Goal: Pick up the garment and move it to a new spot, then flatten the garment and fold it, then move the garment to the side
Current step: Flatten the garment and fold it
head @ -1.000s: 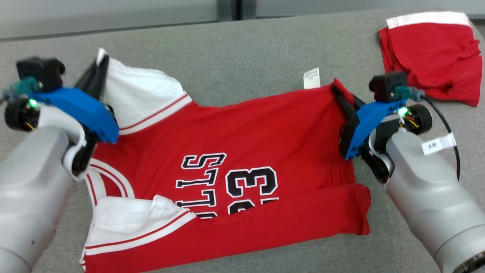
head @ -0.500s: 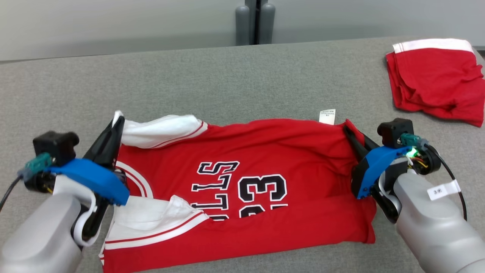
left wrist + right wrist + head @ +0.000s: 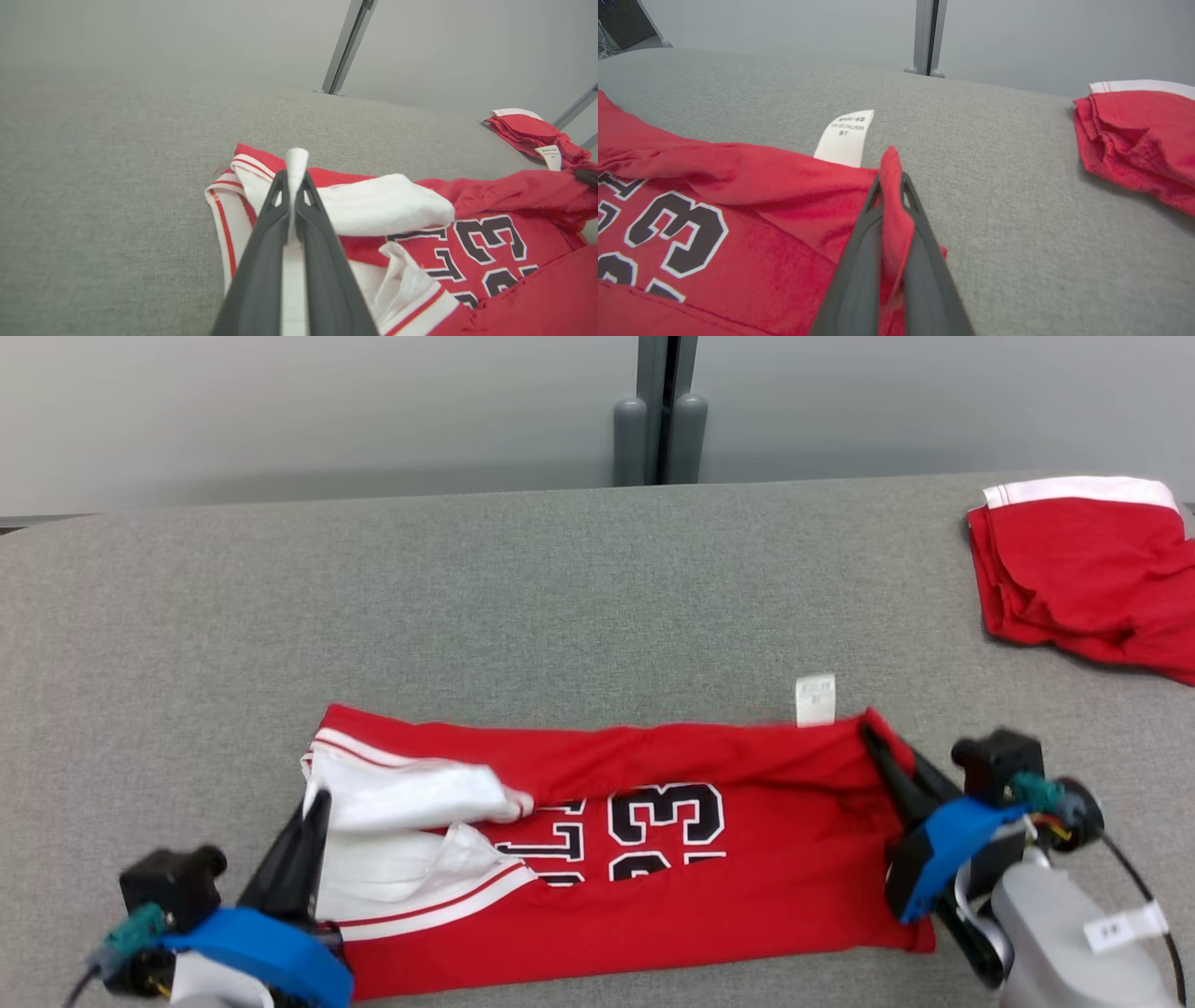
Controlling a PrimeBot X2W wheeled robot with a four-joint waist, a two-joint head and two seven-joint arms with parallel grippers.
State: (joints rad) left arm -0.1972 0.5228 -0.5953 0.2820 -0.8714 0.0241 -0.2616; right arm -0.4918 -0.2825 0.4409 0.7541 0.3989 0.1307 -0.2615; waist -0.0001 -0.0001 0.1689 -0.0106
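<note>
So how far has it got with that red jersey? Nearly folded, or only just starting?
About midway, I'd guess. Done: the jersey lies spread on the grey table, its near strip already turned over the number. In hand: the left gripper pinches white cloth at one end and the right gripper a red corner at the other, mid-fold. Left: finishing the folds and moving it aside.

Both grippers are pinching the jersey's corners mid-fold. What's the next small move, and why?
Probably bring both grippers toward the robot and down, laying the pinched edge along the near hem. The left gripper is shut on the white sleeve end and the right gripper on the red corner by the label, both above the jersey, whose number is only partly covered, so the fold looks unfinished.
</note>
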